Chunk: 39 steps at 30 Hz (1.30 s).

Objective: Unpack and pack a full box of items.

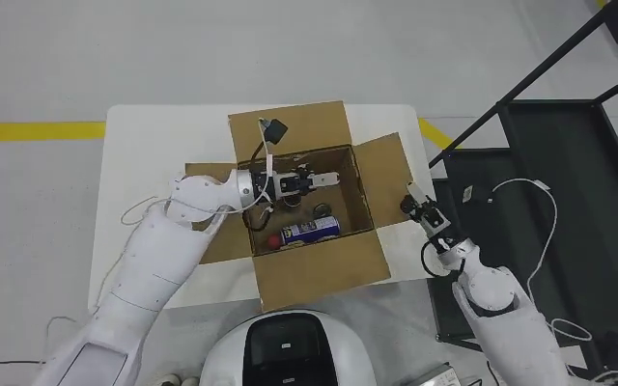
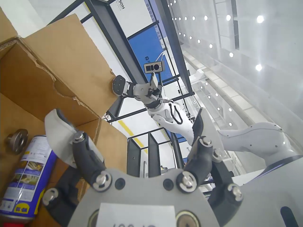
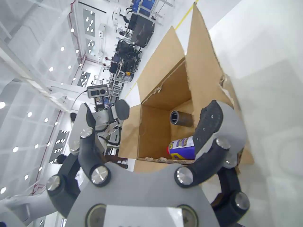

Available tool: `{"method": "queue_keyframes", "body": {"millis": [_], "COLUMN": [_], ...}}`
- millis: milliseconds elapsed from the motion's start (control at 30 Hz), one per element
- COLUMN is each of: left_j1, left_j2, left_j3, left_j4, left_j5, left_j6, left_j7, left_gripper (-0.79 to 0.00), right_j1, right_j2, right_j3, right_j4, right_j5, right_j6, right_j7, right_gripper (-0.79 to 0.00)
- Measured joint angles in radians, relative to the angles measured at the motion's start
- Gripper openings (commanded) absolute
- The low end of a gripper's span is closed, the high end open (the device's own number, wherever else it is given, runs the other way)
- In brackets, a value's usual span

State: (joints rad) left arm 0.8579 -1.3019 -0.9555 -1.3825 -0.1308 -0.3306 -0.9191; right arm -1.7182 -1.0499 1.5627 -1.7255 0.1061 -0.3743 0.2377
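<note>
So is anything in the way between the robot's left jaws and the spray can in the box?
Nothing visible is. The left jaws hang open over the open box, and the spray can lies bare on its floor. A small metal part lies beside the can, not on it.

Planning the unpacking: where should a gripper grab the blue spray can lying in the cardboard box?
Likely the middle of the blue cylindrical spray can, from above, closing across its width: it lies on its side on the floor of the brown cardboard box, walls blocking side approaches.

Printed label on spray can (image 2: 26, 176), lettering on signboard (image 2: 119, 1)
</note>
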Motion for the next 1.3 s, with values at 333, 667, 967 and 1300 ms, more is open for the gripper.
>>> {"method": "queue_keyframes", "body": {"millis": [333, 667, 967, 1300], "left_j1": [0.100, 0.157, 0.203, 0.277], "left_j2": [0.041, 0.080, 0.107, 0.137], "left_j3": [-0.113, -0.278, -0.418, -0.530], "left_j4": [-0.149, -0.219, -0.229, -0.240], "left_j5": [0.063, 0.102, 0.038, 0.010], "left_j6": [0.044, 0.108, 0.116, 0.105], "left_j7": [-0.023, -0.009, -0.025, -0.089], "left_gripper": [0.000, 0.000, 0.000, 0.000], "right_j1": [0.086, 0.090, 0.162, 0.217], "right_j2": [-0.013, -0.013, -0.029, -0.037], "right_j3": [-0.107, -0.151, -0.246, -0.279], "right_j4": [0.059, 0.026, 0.038, -0.009], "right_j5": [-0.184, -0.155, -0.139, -0.317], "right_j6": [0.186, 0.196, 0.221, 0.272], "right_j7": [0.006, 0.192, 0.230, 0.125], "right_gripper": [0.000, 0.000, 0.000, 0.000]}}
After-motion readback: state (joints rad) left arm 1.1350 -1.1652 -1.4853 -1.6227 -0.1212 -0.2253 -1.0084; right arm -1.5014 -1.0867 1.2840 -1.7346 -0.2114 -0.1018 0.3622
